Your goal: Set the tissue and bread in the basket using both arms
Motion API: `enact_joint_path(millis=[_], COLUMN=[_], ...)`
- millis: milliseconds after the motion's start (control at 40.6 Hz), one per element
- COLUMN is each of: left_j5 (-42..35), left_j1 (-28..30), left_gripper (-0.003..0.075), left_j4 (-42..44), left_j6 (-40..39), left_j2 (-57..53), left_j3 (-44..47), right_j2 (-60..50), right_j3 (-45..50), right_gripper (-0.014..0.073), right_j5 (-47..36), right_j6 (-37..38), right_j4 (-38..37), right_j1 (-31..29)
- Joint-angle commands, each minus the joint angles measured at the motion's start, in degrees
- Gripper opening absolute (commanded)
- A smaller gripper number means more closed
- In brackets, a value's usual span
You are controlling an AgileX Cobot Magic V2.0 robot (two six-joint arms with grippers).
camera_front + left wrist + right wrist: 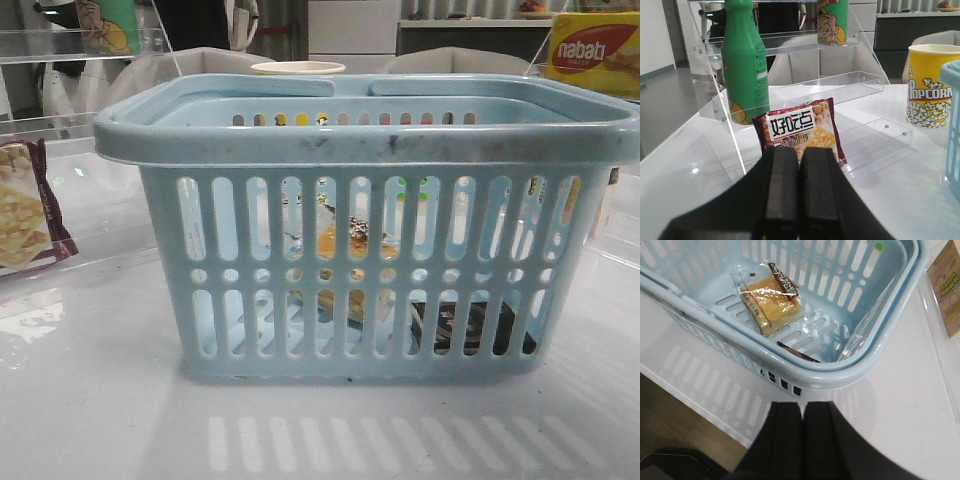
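Observation:
The light-blue basket stands mid-table. Through its slots I see the bread and the dark tissue packet lying on its floor. The right wrist view looks down into the basket. The golden bread lies there in clear wrap, and only a dark edge of the tissue shows behind the near rim. My right gripper is shut and empty, above the table just outside the basket. My left gripper is shut and empty, away from the basket, facing a cracker pack. Neither gripper shows in the front view.
A maroon-edged cracker pack leans on a clear acrylic shelf holding a green bottle; it also shows in the front view. A yellow popcorn cup stands behind the basket. A nabati box sits back right. The table's front edge lies near the right gripper.

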Motion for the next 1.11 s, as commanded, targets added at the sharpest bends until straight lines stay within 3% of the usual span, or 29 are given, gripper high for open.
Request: enact_joint_path(millis=[0,418,1083], left_j5=[-7.24,-7.85,-7.85], left_j1=[0.1,-2.89,-2.86], left_gripper=[0.0092,0.0092,0.0092], left_j4=[0.0,0.0,0.0], left_j6=[0.08,0.08,0.08], left_j2=[-1.14,-1.04,-1.04], left_j3=[-0.01,-0.01,-0.01], right_j2=[-0.29,-0.29,-0.29], right_j3=[-1.67,-1.67,-1.67], right_gripper=[0.0056,0.0056,0.0056], right_j5=[-3.6,-3.55,-3.55], right_j6=[-0.44,-0.44,-0.44], right_j4=[-1.07,-1.07,-1.07], right_j1=[-0.03,-0.03,-0.03])
